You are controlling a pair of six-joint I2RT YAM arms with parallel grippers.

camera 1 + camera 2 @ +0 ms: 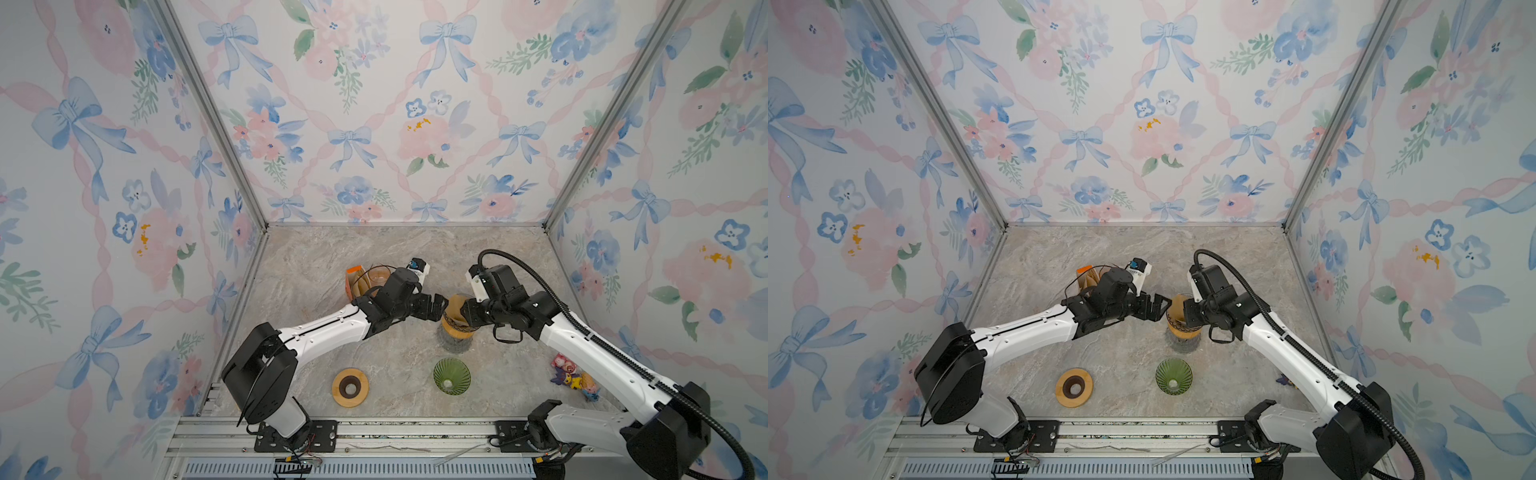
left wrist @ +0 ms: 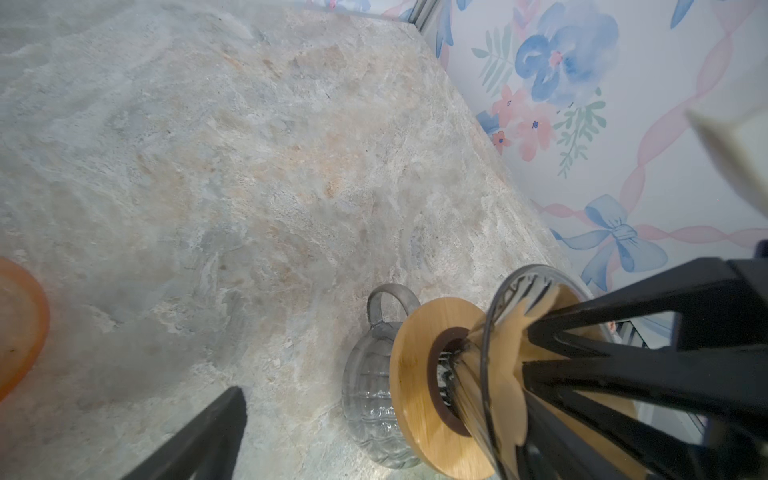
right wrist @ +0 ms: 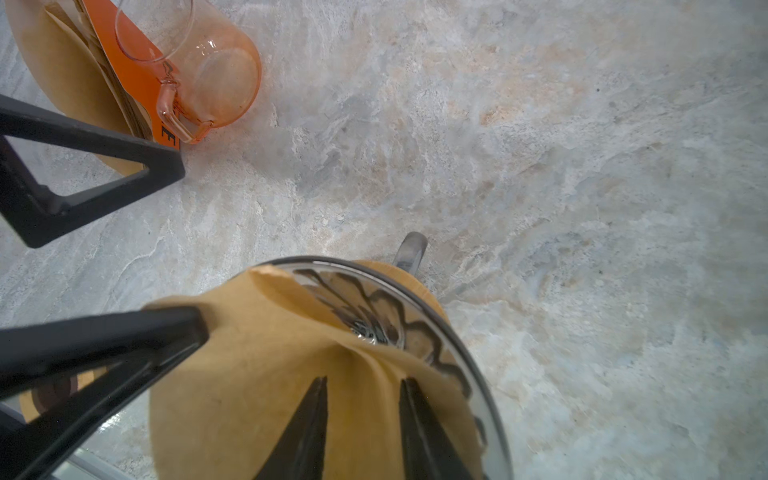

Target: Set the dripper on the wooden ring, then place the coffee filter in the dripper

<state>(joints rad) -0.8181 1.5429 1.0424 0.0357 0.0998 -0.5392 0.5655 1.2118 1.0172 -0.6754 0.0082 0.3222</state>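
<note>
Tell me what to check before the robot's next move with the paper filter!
1. Filter inside the dripper: ok.
2. Filter flat against the glass: not ok. It is creased, and one side of the glass is bare.
3. Dripper upright on its ring over the jug: ok.
4. Left gripper jaws open: ok. One is at the filter's edge.
5. Right gripper jaws free of the filter: cannot tell. A crease runs between them.
6. Green dripper out of the way: ok, it stands apart at the front.
</note>
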